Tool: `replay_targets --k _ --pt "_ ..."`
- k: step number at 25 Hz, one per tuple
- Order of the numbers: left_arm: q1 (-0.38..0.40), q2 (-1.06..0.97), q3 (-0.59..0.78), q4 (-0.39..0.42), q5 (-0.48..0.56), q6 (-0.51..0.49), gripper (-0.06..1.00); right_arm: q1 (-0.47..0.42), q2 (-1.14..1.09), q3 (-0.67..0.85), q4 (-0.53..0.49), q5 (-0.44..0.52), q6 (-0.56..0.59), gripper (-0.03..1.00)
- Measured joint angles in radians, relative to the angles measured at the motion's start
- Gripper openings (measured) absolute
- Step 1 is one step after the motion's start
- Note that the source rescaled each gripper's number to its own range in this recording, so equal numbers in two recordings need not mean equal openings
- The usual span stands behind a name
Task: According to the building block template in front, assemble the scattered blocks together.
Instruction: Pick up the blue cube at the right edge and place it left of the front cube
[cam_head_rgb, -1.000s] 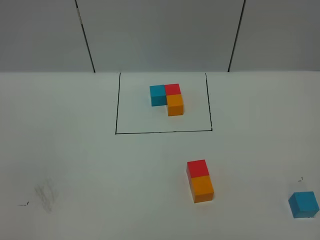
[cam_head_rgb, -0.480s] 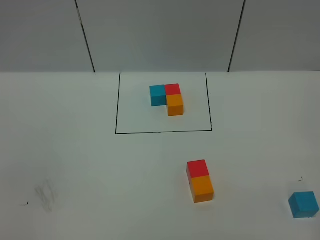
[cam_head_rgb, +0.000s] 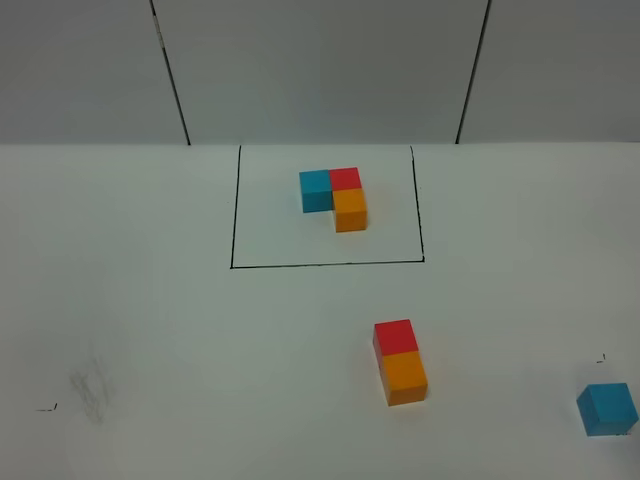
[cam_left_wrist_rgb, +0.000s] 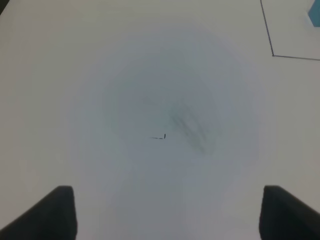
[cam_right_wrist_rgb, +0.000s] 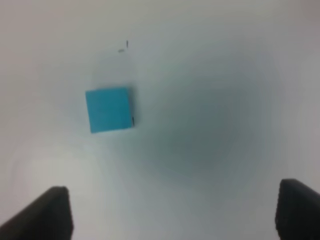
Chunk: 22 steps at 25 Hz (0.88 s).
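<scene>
Template trio (cam_head_rgb: 335, 198) sits inside the black frame (cam_head_rgb: 232, 210) on the white table (cam_head_rgb: 150, 300), toward the frame's far side: blue on the left, red touching it on the right, orange touching the red on the near side, L-shape. Loose red cube (cam_head_rgb: 395, 336) and loose orange cube (cam_head_rgb: 405, 376) lie outside the frame, on the camera side of its near line and close to its right corner. They touch in a row, red closer to the frame. Loose blue cube (cam_head_rgb: 607, 408) is alone, well apart from the frame, out past its near right corner. Left gripper (cam_left_wrist_rgb: 167, 215) has its jaws spread wide over bare table with nothing between them, one frame corner at the view's edge. Right gripper (cam_right_wrist_rgb: 172, 210) is also spread wide and holds nothing, above the blue cube and not touching it.
</scene>
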Motion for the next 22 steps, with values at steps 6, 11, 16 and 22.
replay_targets --k 6,11,16,22 --pt "0.000 0.000 0.000 0.000 0.000 0.000 0.65 0.000 0.179 0.000 -0.021 -0.061 0.001 0.67" --pt "0.000 0.000 0.000 0.000 0.000 0.000 0.65 0.000 0.338 0.000 -0.026 -0.156 0.002 0.67" --pt "0.000 0.000 0.000 0.000 0.000 0.000 0.65 0.000 0.442 0.000 -0.025 -0.221 0.005 0.67" --pt "0.000 0.000 0.000 0.000 0.000 0.000 0.65 0.000 0.464 0.010 0.001 -0.254 0.013 0.67"
